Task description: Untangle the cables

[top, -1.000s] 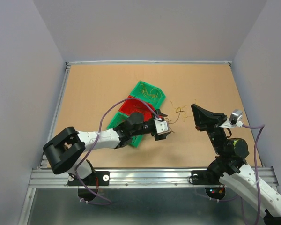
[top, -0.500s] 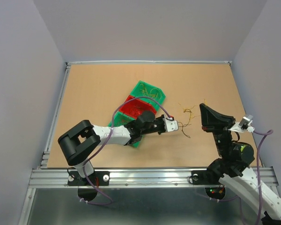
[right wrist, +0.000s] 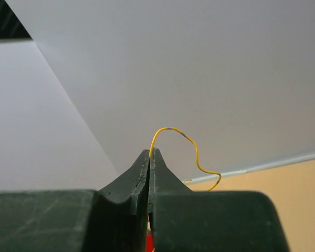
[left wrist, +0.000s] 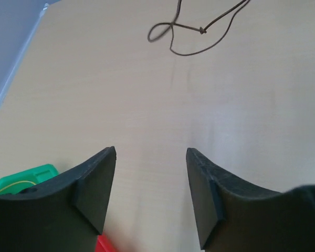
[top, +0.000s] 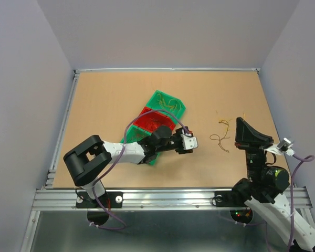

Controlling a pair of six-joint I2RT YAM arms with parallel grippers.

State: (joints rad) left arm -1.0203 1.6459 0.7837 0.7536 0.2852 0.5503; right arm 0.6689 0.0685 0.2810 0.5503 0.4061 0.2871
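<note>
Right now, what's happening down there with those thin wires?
Left gripper open, empty. Right gripper shut on yellow wire. Brown strand hanging in the air. Nothing blocking.

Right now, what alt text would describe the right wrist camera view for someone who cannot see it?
The dark right gripper is clamped shut on a thin yellow wire that loops up and curls to the right. Behind it are a pale wall and a strip of tan table.

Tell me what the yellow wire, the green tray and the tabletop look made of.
The yellow wire: probably plastic-coated metal; thin, smooth, holds its curl.
The green tray: likely hard plastic; uniform bright colour, crisp edges.
The tabletop: seemingly wood or laminate; matte tan, faint sheen.
</note>
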